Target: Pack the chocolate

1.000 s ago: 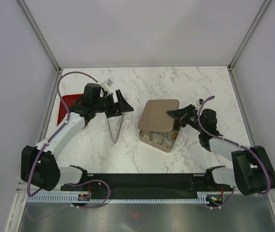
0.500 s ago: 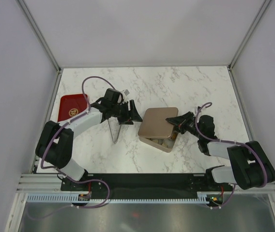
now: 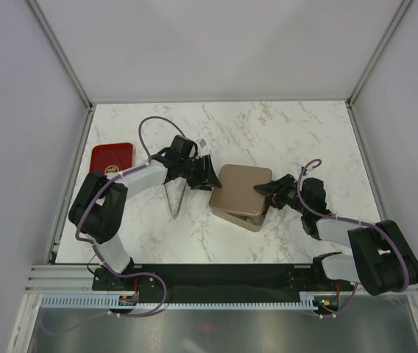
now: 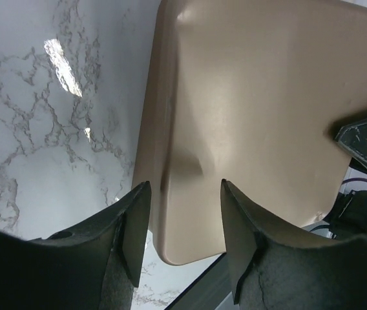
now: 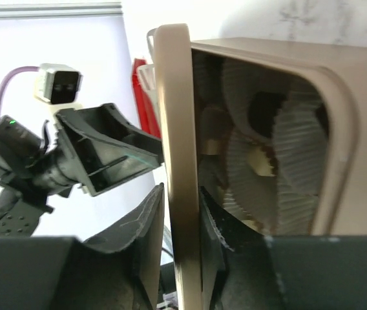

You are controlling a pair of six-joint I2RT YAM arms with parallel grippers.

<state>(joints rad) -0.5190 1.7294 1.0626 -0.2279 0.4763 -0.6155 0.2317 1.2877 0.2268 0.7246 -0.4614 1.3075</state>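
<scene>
The tan lid (image 3: 240, 190) lies tilted over the square tan box (image 3: 247, 219) and covers nearly all of it. My right gripper (image 3: 265, 190) is shut on the lid's right edge (image 5: 174, 129), one finger on each face (image 5: 181, 188). Under the lid, the right wrist view shows white paper cups with chocolate, a pale piece (image 5: 260, 161) and a dark one (image 5: 264, 111). My left gripper (image 3: 210, 179) hovers at the lid's left corner (image 4: 261, 97). It stands open (image 4: 185, 187) with nothing between its fingers.
Metal tongs (image 3: 174, 195) lie on the marble left of the box, under the left arm. A red tray (image 3: 110, 159) sits at the far left. White walls close in the table on three sides.
The right gripper has lowered the lid from a steep tilt until it nearly covers the box. The left arm came down from above the tongs to the lid's left corner, its jaws narrowing.
</scene>
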